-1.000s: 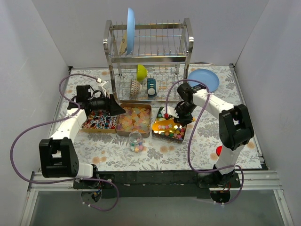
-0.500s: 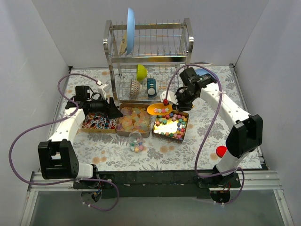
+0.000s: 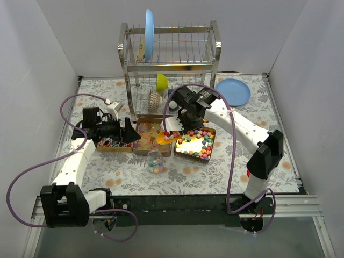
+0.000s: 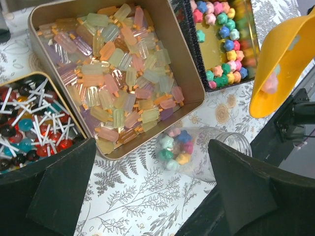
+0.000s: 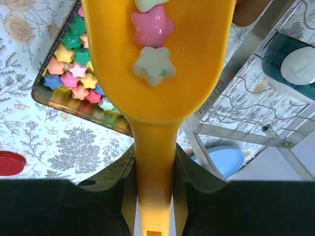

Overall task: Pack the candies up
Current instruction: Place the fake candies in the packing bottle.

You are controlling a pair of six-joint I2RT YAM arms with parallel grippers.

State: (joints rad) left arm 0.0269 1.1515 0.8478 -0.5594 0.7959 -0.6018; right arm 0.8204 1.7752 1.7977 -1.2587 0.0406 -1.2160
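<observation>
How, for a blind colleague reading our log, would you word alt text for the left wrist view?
A small clear jar holding star candies sits on the floral table between two open black fingers. Behind it are tins of pastel popsicle-shaped candies, lollipops and star candies; an orange-yellow scoop hangs at right.

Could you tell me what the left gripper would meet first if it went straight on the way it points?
Most likely the square tin of pale translucent candies, straight ahead of the open left gripper; the small jar sits just aside. Depth is unclear.
</observation>
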